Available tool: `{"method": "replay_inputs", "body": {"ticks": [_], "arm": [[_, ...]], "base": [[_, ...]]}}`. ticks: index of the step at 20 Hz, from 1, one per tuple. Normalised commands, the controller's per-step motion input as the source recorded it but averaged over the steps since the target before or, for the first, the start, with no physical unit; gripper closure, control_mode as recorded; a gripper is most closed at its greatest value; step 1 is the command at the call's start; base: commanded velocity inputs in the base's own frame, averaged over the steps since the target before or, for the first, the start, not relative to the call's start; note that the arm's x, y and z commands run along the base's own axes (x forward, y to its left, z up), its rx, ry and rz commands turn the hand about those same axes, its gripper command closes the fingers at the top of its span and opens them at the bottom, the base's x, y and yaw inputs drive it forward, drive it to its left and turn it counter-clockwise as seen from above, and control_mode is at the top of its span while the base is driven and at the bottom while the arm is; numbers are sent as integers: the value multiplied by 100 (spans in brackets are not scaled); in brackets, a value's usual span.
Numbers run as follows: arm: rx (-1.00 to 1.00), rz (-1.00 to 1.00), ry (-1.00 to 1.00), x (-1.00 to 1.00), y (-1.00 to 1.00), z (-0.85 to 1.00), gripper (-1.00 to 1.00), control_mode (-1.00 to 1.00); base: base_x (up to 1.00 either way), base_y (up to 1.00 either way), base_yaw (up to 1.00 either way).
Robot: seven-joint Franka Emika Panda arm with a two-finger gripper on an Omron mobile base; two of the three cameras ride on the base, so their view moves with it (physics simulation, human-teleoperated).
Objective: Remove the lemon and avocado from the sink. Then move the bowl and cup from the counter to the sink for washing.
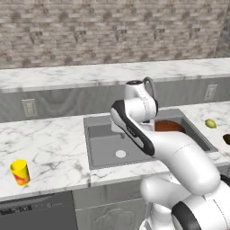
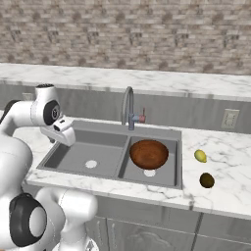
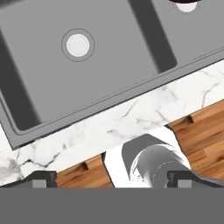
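Note:
The grey double sink (image 1: pixel 103 146) (image 2: pixel 105 147) (image 3: pixel 127 52) lies in the marble counter. In its right basin rests the reddish-brown bowl (image 2: pixel 148 153) (image 1: pixel 170 126), partly behind my arm in the left base view. On the counter right of the sink lie the yellow-green lemon (image 2: pixel 200 156) (image 1: pixel 210 123) and the dark avocado (image 2: pixel 207 180) (image 1: pixel 227 139). The yellow cup (image 1: pixel 20 172) stands upright on the counter far left of the sink, near the front edge. My gripper (image 3: pixel 111 179) (image 2: pixel 53 139) hangs open and empty over the left basin's front part.
A curved faucet (image 2: pixel 128 105) rises behind the sink's divider. The left basin holds a white drain (image 3: pixel 78 44) (image 2: pixel 91 163). Wall outlets (image 2: pixel 229 118) (image 1: pixel 29 107) sit on the backsplash. A dishwasher front (image 1: pixel 36 211) is below the cup. Wood floor (image 3: pixel 205 131) shows past the counter edge.

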Motion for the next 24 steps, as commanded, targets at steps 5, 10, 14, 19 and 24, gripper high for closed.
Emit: {"method": "replay_inputs", "body": {"ticks": [5, 10, 14, 19, 24], "arm": [[1, 1, 6, 0, 35, 8, -100, -100], [2, 5, 8, -1, 35, 8, -100, -100], [0, 5, 3, -1, 37, 6, -100, -100], [0, 5, 7, -3, 36, 4, -100, -100], [2, 6, 8, -8, 31, 1, -100, -100]], "base": [[0, 0, 0], [0, 0, 0], [0, 0, 0], [0, 0, 0], [0, 0, 0]]}}
